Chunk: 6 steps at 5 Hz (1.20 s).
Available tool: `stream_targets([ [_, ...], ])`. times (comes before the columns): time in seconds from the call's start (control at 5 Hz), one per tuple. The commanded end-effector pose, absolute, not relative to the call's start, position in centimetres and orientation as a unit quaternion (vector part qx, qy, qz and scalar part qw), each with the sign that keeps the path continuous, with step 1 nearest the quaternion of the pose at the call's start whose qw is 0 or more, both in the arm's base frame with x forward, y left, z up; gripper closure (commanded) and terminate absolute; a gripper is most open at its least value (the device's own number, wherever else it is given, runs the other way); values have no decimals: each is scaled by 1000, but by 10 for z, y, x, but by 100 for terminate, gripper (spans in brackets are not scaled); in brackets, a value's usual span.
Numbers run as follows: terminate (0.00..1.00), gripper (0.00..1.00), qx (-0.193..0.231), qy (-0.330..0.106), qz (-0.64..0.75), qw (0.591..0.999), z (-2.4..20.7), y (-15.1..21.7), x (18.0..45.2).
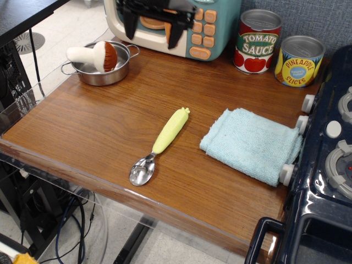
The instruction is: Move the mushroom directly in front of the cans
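Mushroom (93, 55) placement is recorded first: it is laid on its side in the steel pot (103, 74) at the rear left of the counter (99, 137), well apart from the cans (279, 50) at the rear right. A toy microwave (206, 33) is seen behind, a blue cloth (250, 144) near the stove (330, 165), and a yellow-handled spoon (160, 146) mid-counter. The pincer (152, 34) is held high at the top edge, its fingers spread wide, nothing gripped.
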State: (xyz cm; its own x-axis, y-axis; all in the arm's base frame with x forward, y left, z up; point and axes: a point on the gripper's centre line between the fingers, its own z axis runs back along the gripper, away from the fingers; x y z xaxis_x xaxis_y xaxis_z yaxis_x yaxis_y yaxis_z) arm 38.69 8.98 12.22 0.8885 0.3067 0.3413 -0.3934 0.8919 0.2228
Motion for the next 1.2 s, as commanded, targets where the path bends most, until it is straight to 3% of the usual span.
stream_targets([
  [0.0,0,0,148,-154,305,928,136,164,408],
  [1.0,0,0,152,-55,370,915,74,213,396],
])
